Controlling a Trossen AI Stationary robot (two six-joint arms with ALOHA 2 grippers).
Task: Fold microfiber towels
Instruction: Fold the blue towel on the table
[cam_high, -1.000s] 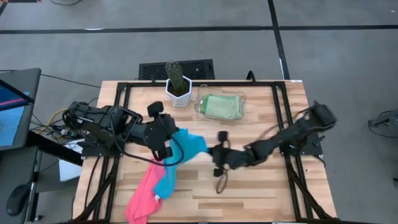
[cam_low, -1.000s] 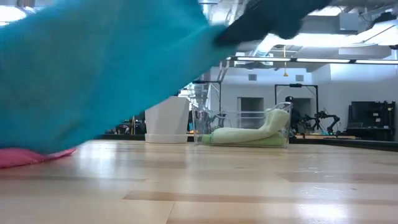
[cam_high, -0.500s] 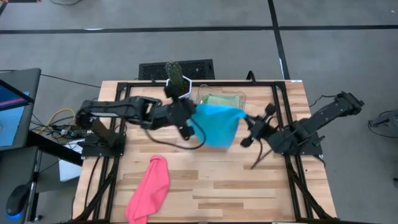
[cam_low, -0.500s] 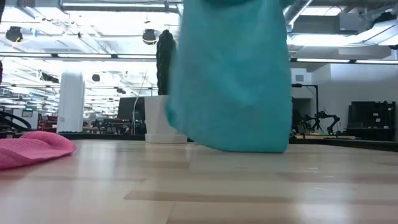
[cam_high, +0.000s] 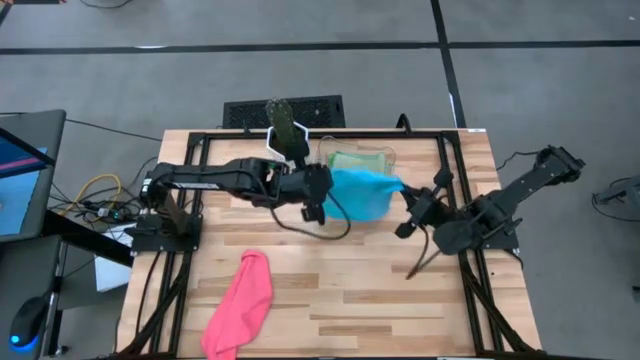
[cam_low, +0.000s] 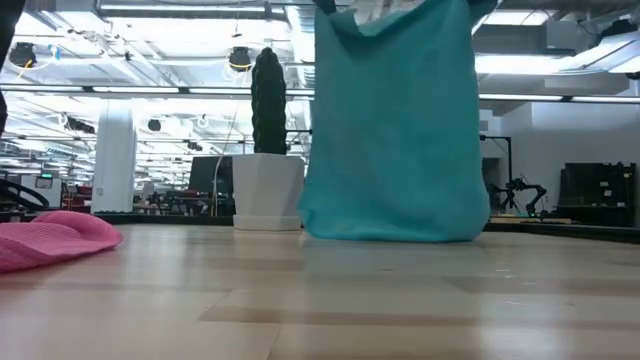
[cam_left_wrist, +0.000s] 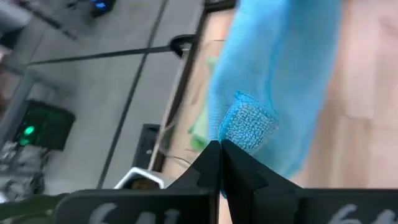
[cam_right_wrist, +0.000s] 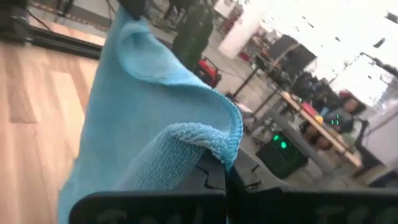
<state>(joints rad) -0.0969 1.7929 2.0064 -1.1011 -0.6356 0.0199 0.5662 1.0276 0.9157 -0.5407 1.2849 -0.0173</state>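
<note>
Turquoise towel (cam_high: 360, 193) stretched between left gripper (cam_high: 318, 200) and right gripper (cam_high: 408, 208), both pinching corners, at table centre toward 12 o'clock. Low view alone shows hem touching table (cam_low: 320, 300). Pink towel (cam_high: 240, 305) at 7 o'clock.

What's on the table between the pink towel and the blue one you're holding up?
Bare wood only: in the high view, nothing lies between the pink towel and the blue towel; the low view agrees.
</note>
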